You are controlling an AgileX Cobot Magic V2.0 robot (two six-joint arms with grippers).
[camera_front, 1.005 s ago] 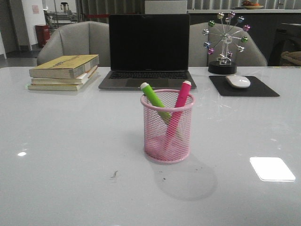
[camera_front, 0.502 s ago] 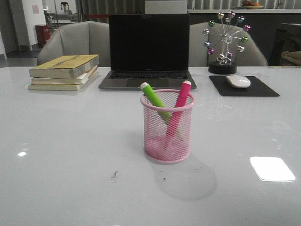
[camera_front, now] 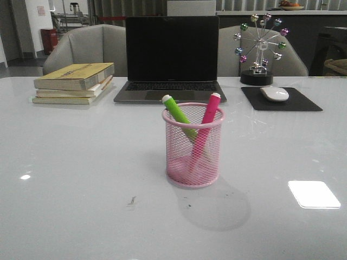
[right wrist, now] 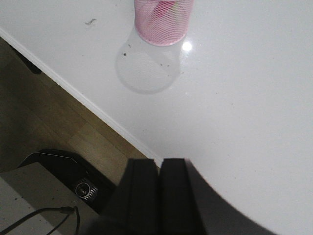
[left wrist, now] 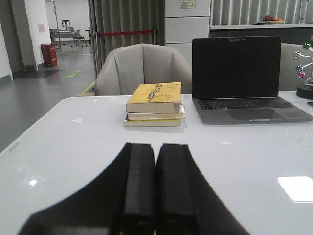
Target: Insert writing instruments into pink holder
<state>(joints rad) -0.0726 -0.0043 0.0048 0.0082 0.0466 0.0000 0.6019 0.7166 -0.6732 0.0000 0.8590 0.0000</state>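
The pink wire-mesh holder (camera_front: pixel 193 146) stands upright in the middle of the white table. Inside it lean two markers: a lime green one with a white end (camera_front: pixel 179 116) tilted left, and a hot pink one (camera_front: pixel 207 119) tilted right. Their tips stick out above the rim. Neither arm shows in the front view. My left gripper (left wrist: pixel 156 149) is shut and empty, well above table height on the left, far from the cup. My right gripper (right wrist: pixel 159 164) is shut and empty at the table's near edge, with the holder (right wrist: pixel 162 19) well ahead of it.
Behind the cup sit an open laptop (camera_front: pixel 171 59), a stack of books (camera_front: pixel 75 82) at the back left, and a mouse (camera_front: pixel 274 93) on a black pad (camera_front: pixel 281 100) with a ball ornament (camera_front: pixel 259 46) at the back right. Floor lies beyond the table edge (right wrist: pixel 83 100).
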